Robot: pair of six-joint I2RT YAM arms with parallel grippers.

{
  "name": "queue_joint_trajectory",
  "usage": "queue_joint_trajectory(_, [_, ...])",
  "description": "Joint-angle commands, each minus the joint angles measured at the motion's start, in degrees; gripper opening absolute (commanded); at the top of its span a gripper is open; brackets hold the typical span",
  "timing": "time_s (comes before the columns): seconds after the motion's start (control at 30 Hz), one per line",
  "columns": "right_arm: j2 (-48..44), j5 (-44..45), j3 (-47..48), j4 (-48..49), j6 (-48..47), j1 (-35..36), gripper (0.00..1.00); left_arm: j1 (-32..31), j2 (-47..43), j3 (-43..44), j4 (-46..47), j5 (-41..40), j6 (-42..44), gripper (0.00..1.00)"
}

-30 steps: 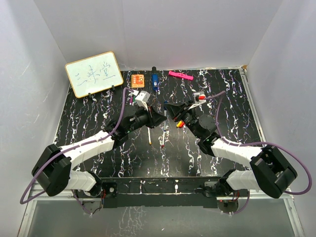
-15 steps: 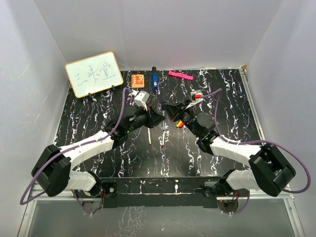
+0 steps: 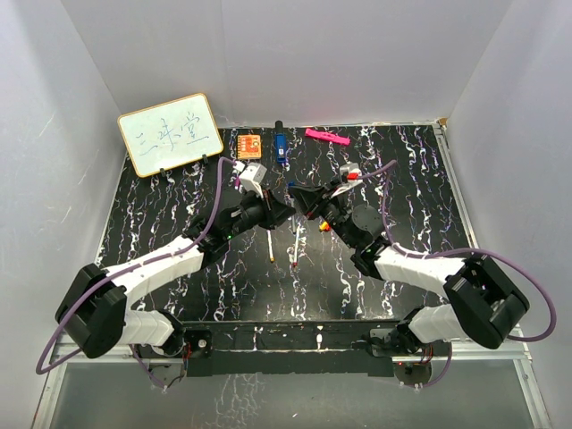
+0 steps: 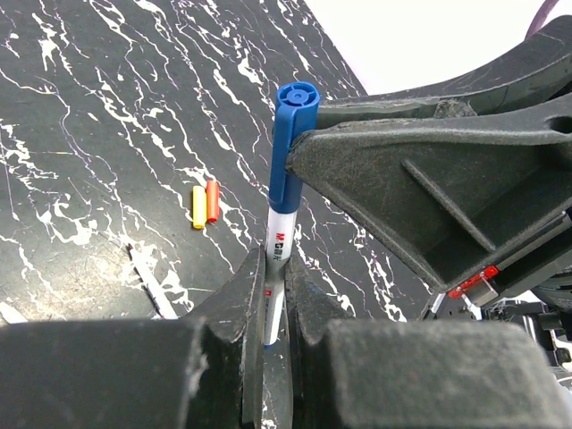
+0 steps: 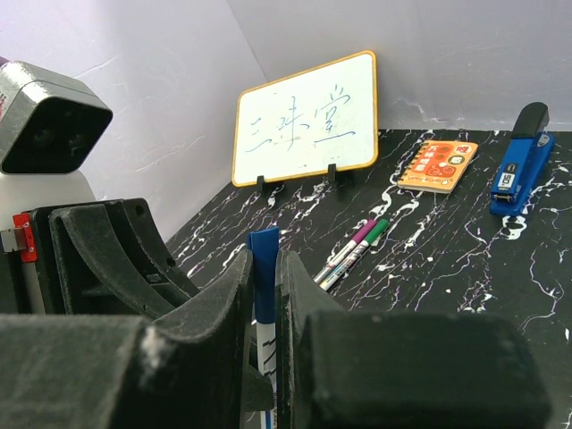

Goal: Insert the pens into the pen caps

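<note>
My left gripper [image 4: 277, 261] is shut on a white-barrelled pen [image 4: 277, 250] and holds it upright above the table. A blue pen cap [image 4: 290, 143] sits on the pen's top end. My right gripper [image 5: 264, 261] is shut on that blue cap [image 5: 264, 268], with the barrel below it. In the top view the left gripper [image 3: 279, 213] and right gripper [image 3: 302, 202] meet mid-table. A yellow cap [image 4: 198, 206] and an orange cap [image 4: 213, 201] lie side by side on the table. A purple pen [image 5: 350, 246] and a green pen [image 5: 361, 251] lie together. Two more pens [image 3: 270, 246] [image 3: 294, 251] lie near the front.
A whiteboard [image 3: 170, 134] stands at the back left. An orange block [image 3: 249, 145], a blue and black item [image 3: 280, 147] and a flat pink bar [image 3: 326, 137] lie along the back edge. White walls enclose the black marbled table [image 3: 161, 223].
Both grippers have shifted slightly to the left. The blue cap and the pen are now joined between them.
</note>
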Motion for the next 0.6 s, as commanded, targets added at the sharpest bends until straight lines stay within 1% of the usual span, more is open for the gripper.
queue_joint_trajectory(0.0, [3.11,-6.56,-3.1,-13.46,-1.03,4.21,0.0,3.65,-6.57,6.79,18.12,-9.63,0.84,0.0])
queue_joint_trajectory(0.17, [2.9,-3.15,-3.32,-13.68,-0.14,4.88,0.0,3.93,-7.74,7.03,16.28,-9.75,1.89,0.0])
queue_joint_trajectory(0.37, [2.61,3.43,1.41,-15.87,-0.84,4.9,0.0,3.93,-8.36,6.27,8.22,-8.86,2.5,0.0])
queue_joint_trajectory(0.47, [2.29,8.98,4.36,-16.1,-1.58,4.89,0.11,3.91,-9.15,4.54,4.13,-8.01,2.44,0.0])
queue_joint_trajectory(0.57, [1.53,14.11,7.37,-16.07,-3.03,4.88,0.2,3.9,-9.68,3.27,-2.02,-7.6,2.64,0.0])
